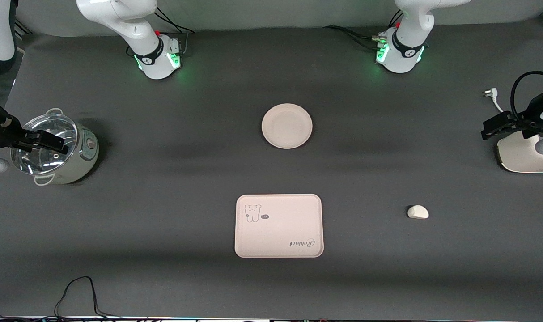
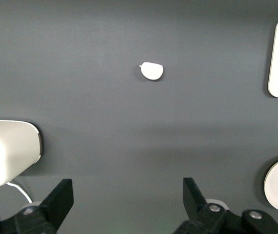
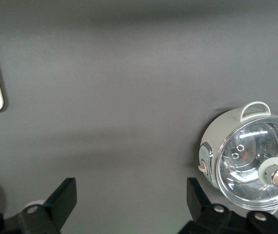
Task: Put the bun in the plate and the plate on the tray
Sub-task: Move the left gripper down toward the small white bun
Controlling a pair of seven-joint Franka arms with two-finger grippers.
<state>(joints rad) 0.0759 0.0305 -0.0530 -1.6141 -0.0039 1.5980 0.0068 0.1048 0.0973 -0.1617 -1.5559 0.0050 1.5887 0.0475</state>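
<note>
Nothing of the task is begun: bun [image 1: 417,212] lies alone on the desk [image 1: 164,223] toward the left arm's end, well apart from the tray [image 1: 278,232] and the plate [image 1: 286,125] farther off. Left claw [image 2: 125,204] and right claw [image 3: 131,204] hang wide open, empty, waiting.

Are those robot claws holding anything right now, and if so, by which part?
Nothing is held. The left gripper and right gripper are both open and empty; the bun lies untouched on the table.
</note>
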